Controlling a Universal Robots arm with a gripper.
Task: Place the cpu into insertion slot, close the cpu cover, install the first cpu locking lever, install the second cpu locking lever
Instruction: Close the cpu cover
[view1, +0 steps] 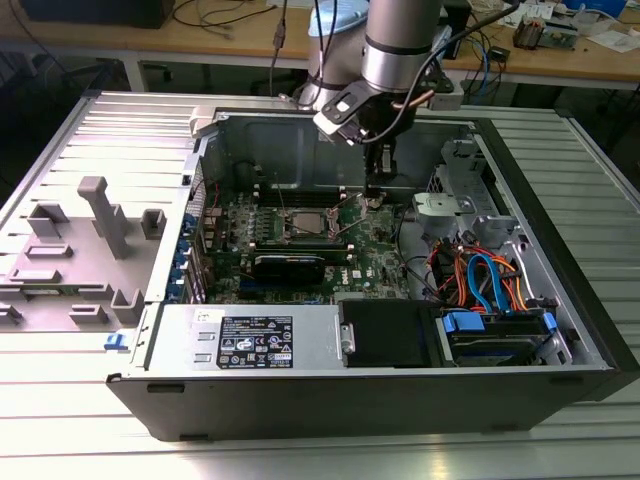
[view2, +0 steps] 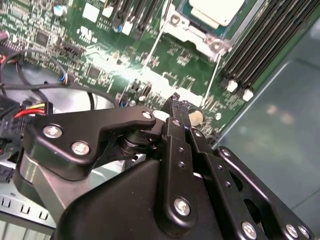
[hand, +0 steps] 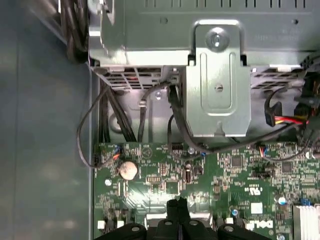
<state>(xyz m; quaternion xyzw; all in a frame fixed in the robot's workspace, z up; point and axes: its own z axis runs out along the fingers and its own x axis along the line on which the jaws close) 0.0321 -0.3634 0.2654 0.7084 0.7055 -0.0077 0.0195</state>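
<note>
Jaws are pressed together, w/ nothing visible btw them.

In the exterior view your arm (view1: 400, 40) reaches down into the open case (view1: 300, 400). The gripper (view1: 377, 192) hangs low over the board (view1: 375, 255), just beside the socket (view1: 303, 222) on the exterior view's right. You can't tell from here whether the tip touches the board. The PSU (view1: 250, 342) lies along the near wall of the case. The drive bay w/ blue and orange cables (view1: 490, 285) sits on the exterior view's right. Grey blocks (view1: 100, 215) stand on a plate outside the case, on the exterior view's left.

In the second wrist view the gripper (view2: 176, 102) ends in one narrow black tip, close above the green board. The cpu (view2: 216, 9) sits in the socket beyond that tip, silver top up, apart from the gripper. The cover (view2: 200, 36) looks to lie flat around it. Empty RAM slots (view2: 270, 35) run alongside the socket. Red and yellow wires (view2: 30, 107) lie off to one side.

In the first wrist view you see the gripper (hand: 178, 204) tip over the board again, both fingers meeting along one line. The coin cell (hand: 128, 169) is near it but not touching. A steel bracket (hand: 218, 85) stands past the board's edge, and black cables (hand: 87, 125) loop down beside it.
</note>
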